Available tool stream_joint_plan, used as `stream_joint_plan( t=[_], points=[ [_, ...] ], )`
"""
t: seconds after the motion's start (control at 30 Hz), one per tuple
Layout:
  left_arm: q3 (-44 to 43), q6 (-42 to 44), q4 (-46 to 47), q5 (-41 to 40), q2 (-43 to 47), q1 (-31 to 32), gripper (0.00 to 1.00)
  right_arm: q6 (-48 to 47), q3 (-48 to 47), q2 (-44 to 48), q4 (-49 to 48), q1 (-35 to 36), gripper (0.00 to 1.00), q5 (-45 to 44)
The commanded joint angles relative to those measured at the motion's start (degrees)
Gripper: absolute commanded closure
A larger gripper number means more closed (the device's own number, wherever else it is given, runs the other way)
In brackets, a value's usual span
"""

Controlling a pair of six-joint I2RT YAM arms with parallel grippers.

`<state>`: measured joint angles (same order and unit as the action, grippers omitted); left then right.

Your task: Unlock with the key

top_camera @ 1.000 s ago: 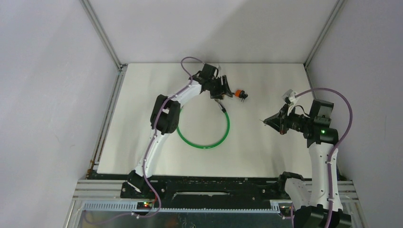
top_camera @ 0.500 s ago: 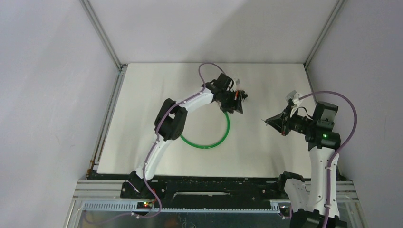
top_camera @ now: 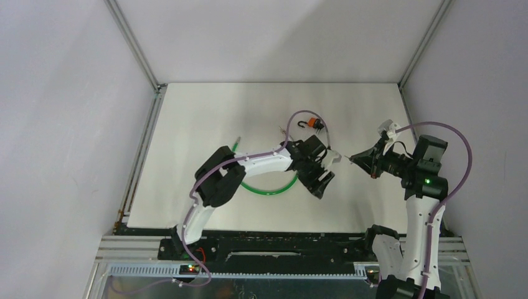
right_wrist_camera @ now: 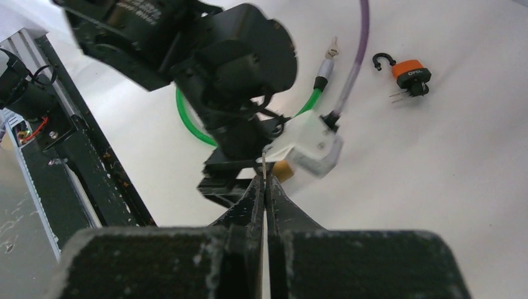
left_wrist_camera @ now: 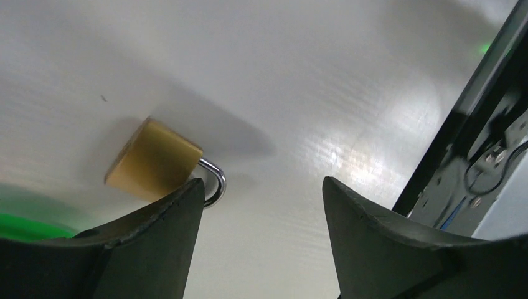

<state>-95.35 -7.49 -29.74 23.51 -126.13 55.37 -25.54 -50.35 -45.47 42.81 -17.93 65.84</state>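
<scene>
A: Where do we find the brass padlock (left_wrist_camera: 152, 161)?
B: We log it lying just beside the green cable loop (top_camera: 274, 189), below our left gripper (left_wrist_camera: 261, 187), jaws spread, empty. Right gripper (right_wrist_camera: 264, 182), right of the loop, clenches the key (right_wrist_camera: 264, 162).

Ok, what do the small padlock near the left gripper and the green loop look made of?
Padlock body: likely brass, by its matte yellow-gold look, though it is blurred. Its shackle: polished steel, by the silver glint. Green loop: probably plastic-coated cable, as it is glossy and smoothly curved, with a metal-looking end fitting.
</scene>
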Motion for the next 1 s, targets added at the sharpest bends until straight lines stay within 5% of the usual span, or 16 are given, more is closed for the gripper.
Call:
stream_joint_plan(
  t=[0.0,0.27,0.97],
  points=[
    [9.5,11.14,-7.8,-8.76,2.31,0.6,0.24,-0.91,-0.1,0.82,0.63,-0.61,1.0,1.95],
    [15.78,16.3,-5.58,-17.5,11.19,0.52,0.18,-1.13,-0.07,0.03,0.62,-0.7,1.0,2.28],
    [20.02,18.66,-5.78,-8.51,15.58,0.66,0.21,-1.86,-0.1,-0.05,1.57,-0.96,1.0,2.59]
  ],
)
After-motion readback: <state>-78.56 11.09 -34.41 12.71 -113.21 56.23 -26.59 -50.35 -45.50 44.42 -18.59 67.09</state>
